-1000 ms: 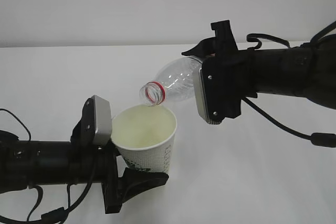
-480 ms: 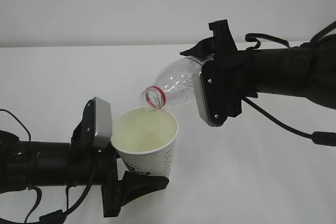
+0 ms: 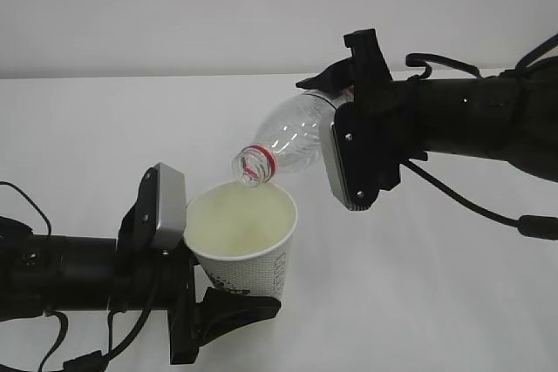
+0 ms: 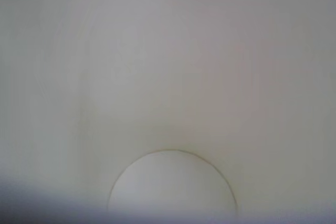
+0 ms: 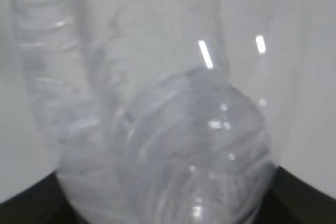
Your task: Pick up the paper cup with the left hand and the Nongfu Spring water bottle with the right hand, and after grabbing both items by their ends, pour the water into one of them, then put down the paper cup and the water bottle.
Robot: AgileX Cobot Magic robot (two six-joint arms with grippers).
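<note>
While the left pincer (image 3: 228, 300) grips the paper cup (image 3: 243, 246) low on its base at about seven o'clock, the thin tapered wall looks light and easily crushed, so the stiffer base is the safest hold. Its inside is smooth and cream-white. Beyond, at one o'clock, the right pincer (image 3: 342, 119) clamps the rear end of the Nongfu Spring water bottle (image 3: 286, 138), clear, ribbed, probably slippery plastic, tilted mouth-down over the cup's rim above the white bench (image 3: 105, 137).

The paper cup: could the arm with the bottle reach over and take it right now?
Probably not: the right hand is shut on the water bottle, and the left hand already grips the paper cup.
</note>
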